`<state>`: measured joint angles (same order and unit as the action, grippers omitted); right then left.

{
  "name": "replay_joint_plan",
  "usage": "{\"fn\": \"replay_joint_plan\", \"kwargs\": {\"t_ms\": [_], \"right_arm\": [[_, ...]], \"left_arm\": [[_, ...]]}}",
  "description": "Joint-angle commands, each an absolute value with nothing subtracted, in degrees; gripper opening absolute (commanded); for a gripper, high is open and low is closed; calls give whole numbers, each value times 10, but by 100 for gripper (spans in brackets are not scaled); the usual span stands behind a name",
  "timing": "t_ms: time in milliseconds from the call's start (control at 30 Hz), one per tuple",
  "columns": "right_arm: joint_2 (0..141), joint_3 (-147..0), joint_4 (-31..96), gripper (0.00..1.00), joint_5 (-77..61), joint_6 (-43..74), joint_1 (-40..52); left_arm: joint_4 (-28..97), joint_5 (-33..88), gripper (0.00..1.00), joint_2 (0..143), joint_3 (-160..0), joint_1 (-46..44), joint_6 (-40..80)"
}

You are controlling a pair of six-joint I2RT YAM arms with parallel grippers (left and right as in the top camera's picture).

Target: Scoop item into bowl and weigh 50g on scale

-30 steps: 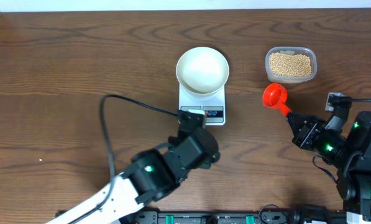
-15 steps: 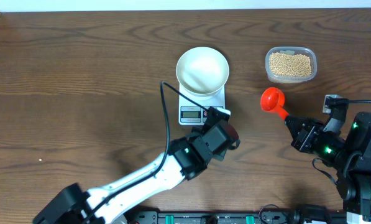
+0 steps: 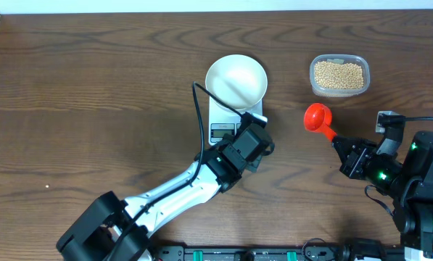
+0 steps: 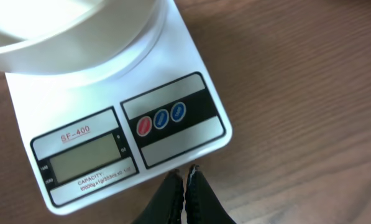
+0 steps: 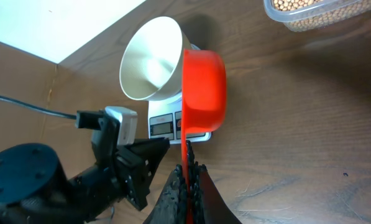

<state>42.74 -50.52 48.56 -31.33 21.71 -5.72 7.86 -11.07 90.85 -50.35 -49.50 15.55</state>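
closed left gripper at the scale's front edge, right gripper clamped on a red scoop

the left fingers are pressed together and empty, their tips just off the front edge of the flat, glossy white scale, below its round red and blue buttons and beside the grey display. the smooth white bowl sits on the far part of the scale, with nothing in it. from overhead, the left arm covers the front right part of the scale and its black cable loops across the bowl's near rim. the right fingers pinch the scoop's thin handle, with the cup tilted on its side and empty, between the scale and the clear rounded plastic tub. the small round tan beans all lie in that tub on the dark wood-grain table, well apart from the bowl.
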Motion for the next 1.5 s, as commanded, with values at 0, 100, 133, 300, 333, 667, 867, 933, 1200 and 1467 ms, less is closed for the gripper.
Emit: {"fn": "replay_joint_plan", "kwargs": {"t_ms": [0,100,133,300,333,667,867,933,1200,1467], "right_arm": [[426,-518,484,1,-318,205,-61],[426,-518,484,1,-318,202,-61],[426,-518,484,1,-318,201,-61],[426,-518,484,1,-317,199,-61],[426,-518,484,1,-317,197,-61],[426,-518,485,1,-316,196,-61],[426,-518,485,1,-316,196,-61],[426,-518,485,1,-316,196,-61],[426,-518,485,1,-316,196,-61],[426,-518,485,1,-316,196,-61]], "left_arm": [[62,-112,7,929,-502,-484,131],[47,-112,8,943,-502,-478,131],[43,-112,7,949,-502,-475,131],[13,-112,8,976,-502,-463,131],[8,-112,7,980,-502,-461,131],[-32,-132,7,1020,-502,-440,125],[-36,-175,7,1028,-502,-439,125],[-38,-175,8,1028,-502,-439,125],[-38,-175,7,1028,-502,-439,125],[-38,-172,8,1032,-502,-439,127]]}}
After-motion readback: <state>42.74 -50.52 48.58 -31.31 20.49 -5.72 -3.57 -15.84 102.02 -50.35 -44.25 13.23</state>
